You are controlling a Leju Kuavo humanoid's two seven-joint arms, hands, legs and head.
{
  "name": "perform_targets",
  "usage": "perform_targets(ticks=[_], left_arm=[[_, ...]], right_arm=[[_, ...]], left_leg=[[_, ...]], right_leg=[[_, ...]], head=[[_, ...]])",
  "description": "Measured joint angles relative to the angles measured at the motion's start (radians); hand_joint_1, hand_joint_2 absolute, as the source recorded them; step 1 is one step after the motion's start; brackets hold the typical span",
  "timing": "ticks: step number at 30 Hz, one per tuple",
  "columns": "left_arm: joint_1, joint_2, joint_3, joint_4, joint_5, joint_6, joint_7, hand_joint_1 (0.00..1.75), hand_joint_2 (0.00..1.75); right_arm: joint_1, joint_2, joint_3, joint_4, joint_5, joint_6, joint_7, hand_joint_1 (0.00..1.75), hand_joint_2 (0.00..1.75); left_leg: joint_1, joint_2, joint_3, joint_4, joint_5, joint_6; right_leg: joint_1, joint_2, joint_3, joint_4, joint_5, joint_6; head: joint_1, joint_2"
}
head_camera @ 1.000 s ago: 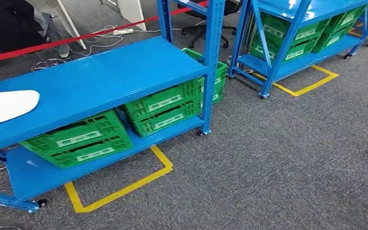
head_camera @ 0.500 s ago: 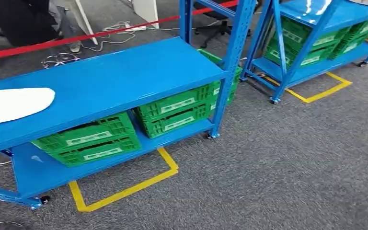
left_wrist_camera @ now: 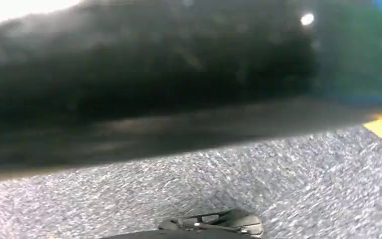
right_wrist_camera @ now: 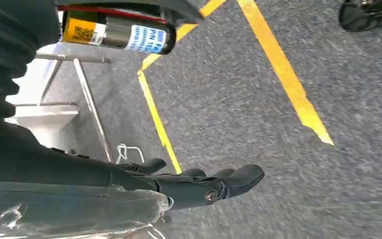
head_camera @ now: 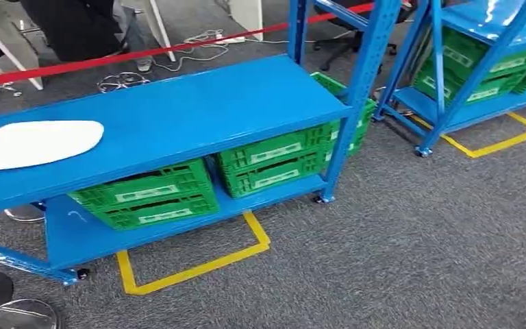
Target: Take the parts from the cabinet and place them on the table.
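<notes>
A flat white oval part (head_camera: pixel 41 144) lies on the top shelf of the blue cabinet rack (head_camera: pixel 198 113), toward its left end. In the right wrist view my right hand (right_wrist_camera: pixel 199 186) hangs above grey carpet, its dark fingers stretched out straight with nothing between them. A glossy grey surface lies beside it at the picture's lower left. In the left wrist view, the dark fingertips of my left hand (left_wrist_camera: pixel 214 224) show at the picture's edge over the carpet, too little to tell how they lie.
Two stacks of green crates (head_camera: pixel 147 195) (head_camera: pixel 274 161) stand on the rack's lower shelf. A second blue rack (head_camera: pixel 479 96) with green crates stands to the right. Yellow floor tape (head_camera: pixel 192 271) marks the carpet in front. Behind the rack runs a red barrier tape (head_camera: pixel 144 53), with a person's legs (head_camera: pixel 75 24) beyond.
The whole head view has shifted to the right, so the camera has turned left. The white part now lies fully in view. Nothing on the rack has moved.
</notes>
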Motion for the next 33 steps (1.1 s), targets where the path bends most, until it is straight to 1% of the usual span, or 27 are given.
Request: perform_targets(ticks=[1, 2, 4, 5, 6, 7, 8, 9, 10, 11, 12, 14, 15, 16, 19, 20, 21, 22, 24, 25, 26, 27, 29, 30, 31, 32, 33], left_arm=[[-0.006, 0.0, 0.0, 0.0, 0.0, 0.0, 0.0, 0.0, 0.0], [-0.007, 0.0, 0.0, 0.0, -0.001, 0.0, 0.0, 0.0, 0.0], [-0.002, 0.001, 0.001, 0.0, -0.002, 0.0, 0.0, 0.0, 0.0], [-0.002, 0.002, 0.002, 0.0, -0.003, 0.0, 0.0, 0.0, 0.0], [-0.001, 0.001, 0.002, 0.0, -0.003, 0.0, 0.0, 0.0, 0.0], [-0.003, 0.001, 0.002, 0.0, -0.004, 0.001, 0.0, 0.0, 0.0], [-0.005, 0.001, 0.002, 0.0, -0.005, 0.0, 0.0, 0.0, 0.0], [-0.005, 0.0, 0.002, 0.0, -0.005, 0.0, 0.0, 0.0, 0.0], [-0.005, 0.001, 0.002, 0.0, -0.005, 0.0, 0.0, 0.0, 0.0], [-0.004, 0.0, 0.002, 0.0, -0.005, 0.0, 0.0, 0.0, 0.0], [-0.004, 0.0, 0.002, 0.0, -0.005, 0.0, 0.0, 0.0, 0.0], [-0.005, 0.0, 0.003, 0.0, -0.006, 0.0, 0.0, 0.0, 0.0], [-0.005, 0.0, 0.003, 0.0, -0.006, 0.0, 0.0, 0.0, 0.0], [-0.007, 0.0, 0.003, 0.0, -0.006, 0.0, 0.0, 0.0, 0.0], [-0.003, 0.0, 0.005, 0.001, -0.009, 0.0, 0.0, 0.0, 0.0], [-0.003, 0.0, 0.007, 0.001, -0.009, 0.001, 0.0, 0.0, 0.0], [-0.003, 0.002, 0.01, 0.001, -0.01, 0.002, 0.0, 0.0, 0.0], [-0.006, 0.002, 0.01, 0.001, -0.01, 0.003, 0.0, 0.0, 0.0], [-0.012, 0.002, 0.011, 0.001, -0.011, 0.005, 0.0, 0.0, 0.0], [-0.012, 0.001, 0.011, 0.002, -0.011, 0.005, 0.0, 0.0, 0.0], [-0.011, 0.001, 0.011, 0.002, -0.011, 0.006, 0.0, 0.0, 0.0], [-0.008, 0.001, 0.012, 0.002, -0.012, 0.008, 0.0, 0.0, 0.0], [-0.007, 0.002, 0.012, 0.003, -0.012, 0.011, 0.0, 0.0, 0.0], [-0.008, 0.002, 0.013, 0.003, -0.013, 0.012, 0.0, 0.0, 0.0], [-0.011, 0.004, 0.013, 0.003, -0.013, 0.012, 0.0, 0.0, 0.0], [-0.015, 0.004, 0.013, 0.003, -0.014, 0.013, 0.0, 0.0, 0.0], [-0.016, 0.003, 0.013, 0.003, -0.015, 0.014, 0.0, 0.0, 0.0]], right_arm=[[0.0, 0.0, -0.002, 0.0, 0.0, 0.0, 0.0, 0.0, 1.75], [-0.001, 0.0, -0.002, 0.0, 0.0, 0.002, 0.0, 0.0, 1.75], [-0.004, 0.0, -0.002, 0.0, 0.002, 0.004, 0.0, 0.0, 1.75], [-0.005, -0.001, -0.002, 0.0, 0.006, 0.007, 0.0, 0.0, 1.75], [-0.005, -0.002, -0.003, 0.001, 0.011, 0.008, -0.003, 0.0, 1.75], [-0.005, -0.002, -0.006, 0.001, 0.014, 0.009, -0.004, 0.0, 1.75], [-0.005, -0.002, -0.01, 0.001, 0.015, 0.011, -0.005, 0.0, 1.75], [-0.005, -0.002, -0.012, 0.002, 0.015, 0.012, -0.005, 0.0, 1.75], [-0.005, -0.002, -0.016, 0.002, 0.015, 0.013, -0.005, 0.0, 1.75], [-0.005, -0.002, -0.019, 0.003, 0.016, 0.013, -0.004, 0.0, 1.75], [-0.005, -0.002, -0.02, 0.004, 0.016, 0.013, -0.004, 0.0, 1.75], [-0.006, -0.003, -0.022, 0.004, 0.018, 0.013, -0.004, 0.0, 1.75], [-0.005, -0.003, -0.024, 0.004, 0.018, 0.013, -0.004, 0.0, 1.75], [-0.006, -0.003, -0.026, 0.006, 0.019, 0.013, -0.005, 0.0, 1.75], [-0.011, -0.003, -0.028, 0.006, 0.031, 0.014, -0.008, 0.0, 1.75], [-0.012, -0.003, -0.03, 0.006, 0.038, 0.015, -0.011, 0.0, 1.75], [-0.014, -0.002, -0.033, 0.006, 0.045, 0.015, -0.015, 0.0, 1.75], [-0.015, -0.002, -0.038, 0.007, 0.052, 0.016, -0.02, 0.0, 1.75], [-0.016, -0.002, -0.053, 0.012, 0.064, 0.017, -0.026, 0.0, 1.75], [-0.02, -0.002, -0.058, 0.014, 0.069, 0.018, -0.027, 0.0, 1.75], [-0.021, -0.002, -0.063, 0.016, 0.072, 0.018, -0.029, 0.0, 1.75], [-0.024, -0.002, -0.07, 0.018, 0.077, 0.018, -0.034, 0.0, 1.75], [-0.029, -0.002, -0.079, 0.024, 0.088, 0.019, -0.041, 0.0, 1.75], [-0.032, -0.002, -0.086, 0.027, 0.095, 0.019, -0.045, 0.0, 1.75], [-0.035, -0.002, -0.093, 0.032, 0.1, 0.019, -0.049, 0.0, 1.75], [-0.036, -0.003, -0.1, 0.035, 0.104, 0.019, -0.052, 0.0, 1.75], [-0.039, -0.003, -0.105, 0.038, 0.106, 0.02, -0.053, 0.0, 0.0]], left_leg=[[-0.006, -0.001, 0.006, -0.021, -0.009, 0.007], [-0.005, -0.005, 0.004, -0.019, -0.009, 0.01], [-0.007, -0.025, 0.002, -0.023, -0.009, 0.02], [0.0, -0.037, 0.011, -0.033, -0.001, 0.03], [0.003, -0.044, 0.011, -0.035, 0.001, 0.034], [0.004, -0.053, 0.009, -0.035, 0.002, 0.038], [0.004, -0.064, 0.008, -0.035, 0.001, 0.041], [0.003, -0.073, 0.008, -0.035, 0.0, 0.043], [0.003, -0.083, 0.008, -0.034, 0.0, 0.043], [0.003, -0.095, 0.01, -0.034, -0.001, 0.043], [0.003, -0.108, 0.013, -0.034, -0.002, 0.043], [0.004, -0.133, 0.022, -0.034, -0.006, 0.036], [0.005, -0.142, 0.021, -0.033, -0.009, 0.032], [-0.001, -0.151, 0.019, -0.026, -0.013, 0.025], [0.007, -0.175, 0.01, -0.032, -0.003, 0.009], [0.007, -0.184, 0.009, -0.03, -0.007, 0.005], [0.005, -0.139, 0.006, -0.015, -0.02, -0.001], [0.003, -0.099, -0.016, 0.031, -0.051, -0.007], [0.007, -0.077, -0.095, 0.188, -0.127, -0.015], [0.009, -0.074, -0.13, 0.255, -0.147, -0.018], [0.01, -0.073, -0.141, 0.273, -0.141, -0.018], [0.01, -0.072, -0.132, 0.253, -0.112, -0.018], [0.008, -0.058, -0.059, 0.103, -0.014, -0.007], [0.001, -0.02, -0.017, 0.021, 0.02, 0.006], [-0.012, 0.03, 0.0, -0.012, 0.003, 0.016], [-0.011, 0.024, 0.003, -0.023, -0.002, 0.018], [-0.013, 0.013, -0.001, -0.023, -0.002, 0.019]], right_leg=[[0.006, -0.005, 0.002, 0.003, -0.008, 0.009], [0.007, -0.016, 0.005, 0.0, -0.009, 0.011], [0.007, -0.038, 0.027, -0.009, -0.009, 0.019], [0.007, -0.042, 0.03, -0.009, -0.014, 0.025], [0.004, 0.002, 0.017, 0.015, -0.036, 0.03], [0.001, 0.039, -0.012, 0.08, -0.073, 0.032], [0.001, 0.054, -0.053, 0.164, -0.112, 0.034], [0.001, 0.061, -0.096, 0.245, -0.143, 0.035], [0.001, 0.064, -0.129, 0.301, -0.157, 0.035], [0.001, 0.065, -0.142, 0.31, -0.142, 0.035], [0.001, 0.066, -0.13, 0.268, -0.099, 0.033], [-0.001, 0.081, -0.06, 0.098, 0.004, 0.029], [-0.004, 0.116, -0.032, 0.027, 0.029, 0.026], [-0.007, 0.142, -0.02, 0.005, 0.014, 0.025], [0.001, 0.118, -0.013, 0.008, 0.017, 0.011], [-0.005, 0.109, -0.011, 0.0, 0.022, 0.003], [-0.007, 0.096, -0.009, -0.003, 0.023, -0.004], [-0.006, 0.086, -0.008, -0.003, 0.022, -0.012], [-0.004, 0.055, -0.007, -0.003, 0.017, -0.018], [-0.004, 0.041, -0.006, -0.003, 0.015, -0.02], [-0.003, 0.03, -0.005, -0.003, 0.013, -0.02], [-0.003, 0.02, -0.002, -0.003, 0.011, -0.02], [-0.001, -0.001, 0.009, -0.003, 0.005, -0.017], [0.0, -0.01, 0.011, -0.004, 0.001, -0.015], [0.007, -0.019, 0.01, -0.001, -0.007, -0.007], [0.009, -0.026, 0.009, -0.001, -0.011, 0.0], [0.009, -0.042, 0.013, -0.004, -0.013, 0.003]], head=[[-0.002, 0.0], [0.002, 0.0], [0.001, 0.0], [0.0, 0.0], [0.007, 0.0], [0.011, 0.0], [0.013, 0.0], [0.013, 0.0], [0.014, 0.0], [0.013, 0.0], [0.013, 0.0], [0.013, 0.0], [0.015, 0.0], [0.014, 0.0], [0.013, 0.0], [0.013, 0.0], [0.013, 0.0], [0.003, 0.0], [0.002, 0.0], [0.003, 0.0], [0.002, 0.0], [0.003, 0.0], [0.002, 0.0], [0.002, 0.0], [0.003, 0.0], [0.001, 0.0], [0.004, 0.0]])
